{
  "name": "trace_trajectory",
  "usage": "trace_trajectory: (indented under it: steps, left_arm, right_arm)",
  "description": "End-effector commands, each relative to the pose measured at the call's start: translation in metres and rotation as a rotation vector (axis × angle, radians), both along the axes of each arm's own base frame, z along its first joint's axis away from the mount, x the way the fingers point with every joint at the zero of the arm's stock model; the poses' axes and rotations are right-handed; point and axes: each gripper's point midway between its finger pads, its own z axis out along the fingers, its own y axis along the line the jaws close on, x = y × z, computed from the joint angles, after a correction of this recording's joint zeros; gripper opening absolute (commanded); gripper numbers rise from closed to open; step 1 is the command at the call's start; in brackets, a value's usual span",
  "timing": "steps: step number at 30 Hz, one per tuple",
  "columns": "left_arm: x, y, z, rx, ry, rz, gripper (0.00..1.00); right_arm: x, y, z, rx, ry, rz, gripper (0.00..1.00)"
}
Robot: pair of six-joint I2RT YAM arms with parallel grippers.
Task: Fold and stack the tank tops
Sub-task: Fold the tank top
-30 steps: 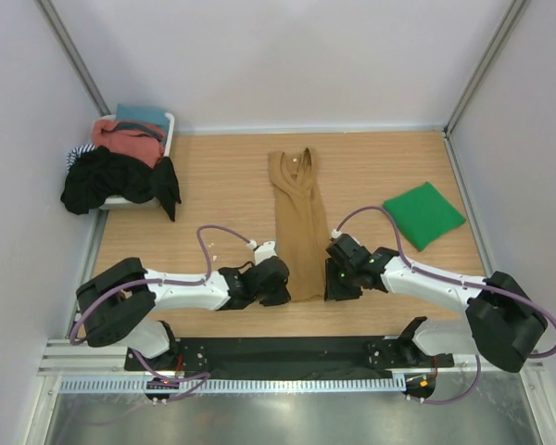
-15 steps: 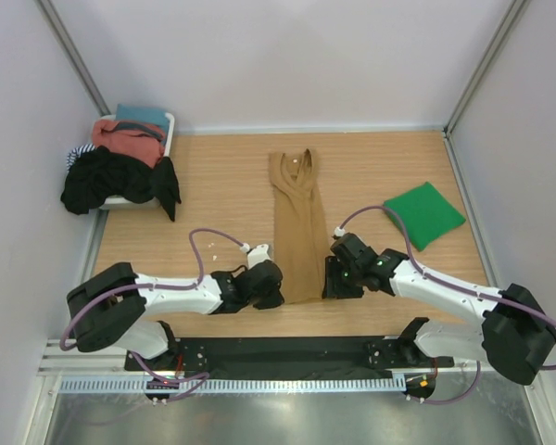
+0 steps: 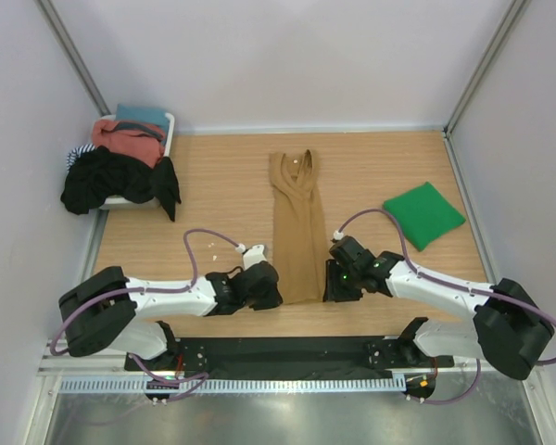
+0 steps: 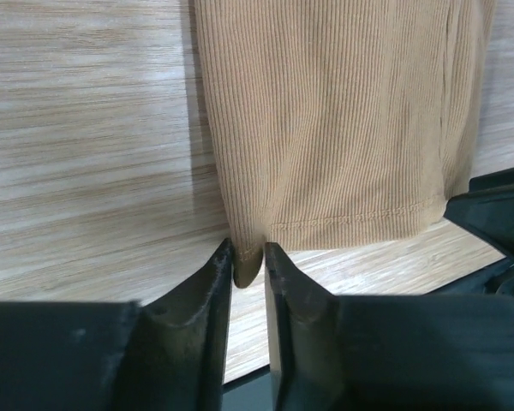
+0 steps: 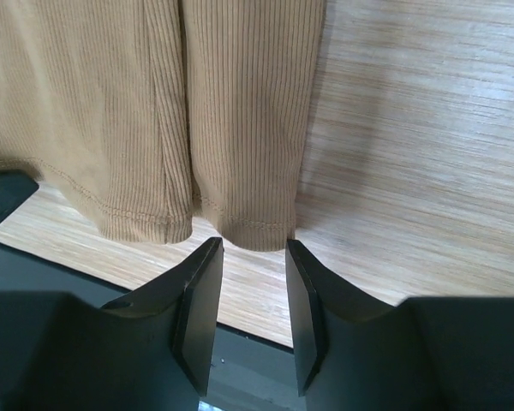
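top external view: both tools close in on the hem of the tan tank top (image 3: 296,232)

over the last second the left tool (image 4: 247,255) slides back toward the near edge and out to the hem's left corner, while the right tool (image 5: 255,250) barely shifts at the right corner. this looks like lining up a two-corner pickup for the next fold, which is not yet begun. the left tool's fingers stand nearly together with the corner tucked between them; i cannot tell whether it is truly clamped. the right tool is spread, its tips just short of the hem, holding nothing. the tan tank top lies flat in the middle of the tabletop (image 3: 213,185), folded lengthwise into a narrow ribbed strip, straps at the far end. the green tank top (image 3: 424,215) sits folded, well apart to the right.
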Motion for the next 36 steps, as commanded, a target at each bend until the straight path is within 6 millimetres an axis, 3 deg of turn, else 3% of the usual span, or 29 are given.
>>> trace_trajectory:
  steps: [1,4,7,9,11,12,14,18,24,31,35,36]
  left_arm:
    - [-0.001,0.003,0.006,-0.01,-0.016,0.002,0.28]
    - [-0.001,0.004,0.007,-0.014,-0.019,0.003,0.38]
    - [0.0,0.004,0.008,-0.015,-0.024,0.006,0.4]
    - [0.0,0.003,0.008,-0.015,-0.021,0.004,0.27]
    - [-0.001,0.002,0.005,-0.009,-0.014,0.001,0.2]
    - [-0.001,0.0,0.007,-0.016,-0.013,0.0,0.1]
    - [-0.002,-0.001,0.007,-0.017,-0.008,-0.009,0.0]
    - [0.005,-0.004,0.021,-0.018,-0.038,-0.009,0.0]
    - [0.031,-0.005,0.042,-0.013,-0.038,-0.019,0.0]
    - [0.065,0.004,0.07,-0.003,-0.079,0.004,0.0]
    - [0.098,0.012,0.091,0.019,-0.127,0.024,0.0]
    - [0.105,0.014,0.092,0.028,-0.135,0.018,0.0]
  right_arm:
    - [0.008,0.005,0.0,0.012,-0.028,-0.015,0.41]
    - [0.008,0.004,-0.003,0.001,-0.024,-0.015,0.41]
    - [0.01,0.001,-0.006,-0.018,-0.028,-0.02,0.4]
    - [0.01,0.002,-0.005,-0.017,-0.03,-0.019,0.35]
    - [0.01,0.003,-0.004,-0.012,-0.028,-0.017,0.24]
    - [0.01,0.002,-0.004,-0.018,-0.025,-0.014,0.18]
    - [0.011,0.005,0.001,-0.01,-0.03,-0.012,0.01]
    - [0.015,0.012,0.017,0.017,-0.044,0.013,0.01]
    - [0.042,0.019,0.045,-0.024,-0.1,0.039,0.01]
    - [0.097,0.02,0.084,-0.027,-0.2,-0.017,0.01]
    - [0.129,0.019,0.097,-0.013,-0.229,-0.05,0.01]
    - [0.135,0.019,0.092,-0.023,-0.215,-0.052,0.01]
